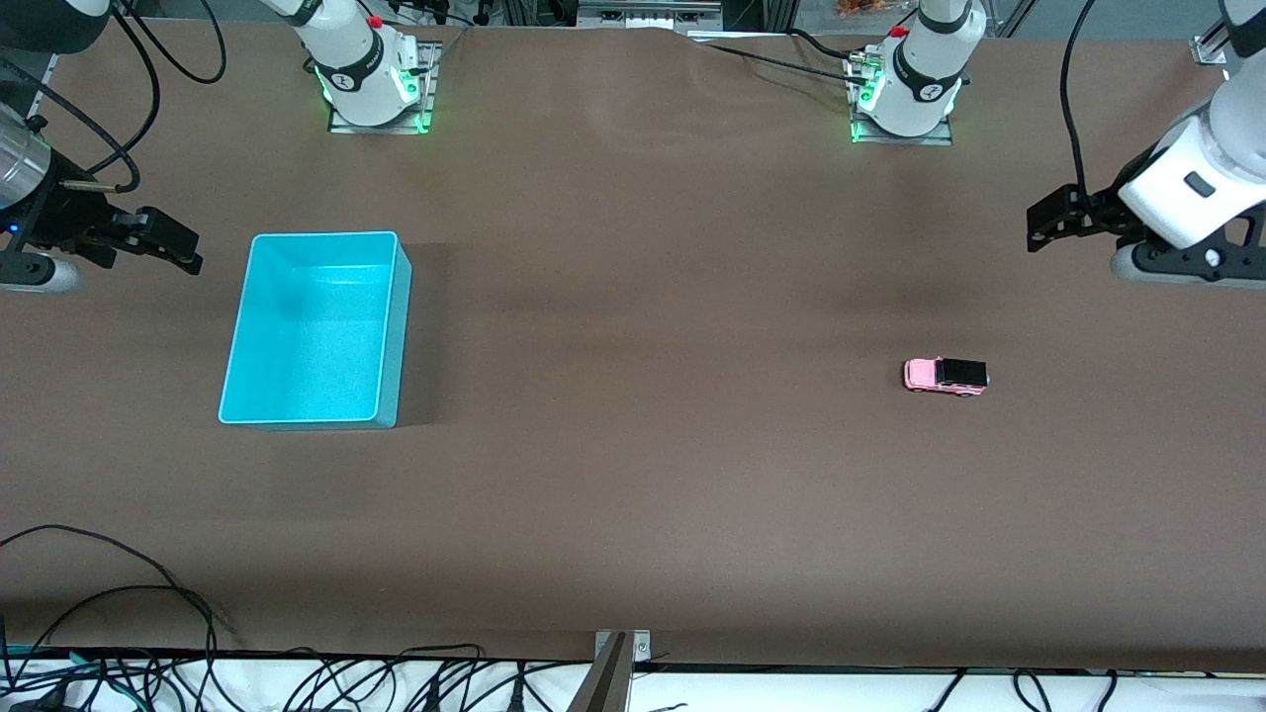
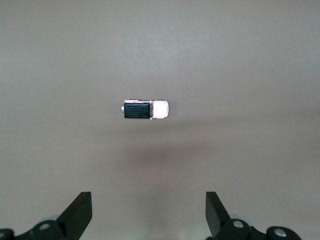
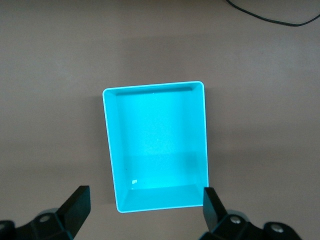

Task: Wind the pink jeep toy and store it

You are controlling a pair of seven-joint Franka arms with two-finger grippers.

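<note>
Logging: pink jeep toy (image 1: 946,376) sat alone on open table (image 1: 643,475); turquoise bin (image 1: 315,331) seemingly empty, I judged; left gripper (image 2: 149,212) and right gripper (image 3: 146,210) spread, aloft at their ends.

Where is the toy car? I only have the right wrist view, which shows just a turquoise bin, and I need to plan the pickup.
Observer: The pink jeep toy sits on the brown table toward the left arm's end, well apart from the bin.
Operator: Is any gripper on it?
Observer: No. The left gripper hangs open above the table near the jeep, not touching it.
Operator: Is the toy upright?
Observer: Yes, it stands on its wheels with the black roof facing up.
Operator: And my gripper?
Observer: The right gripper hangs open beside the bin, at the right arm's end.
</note>
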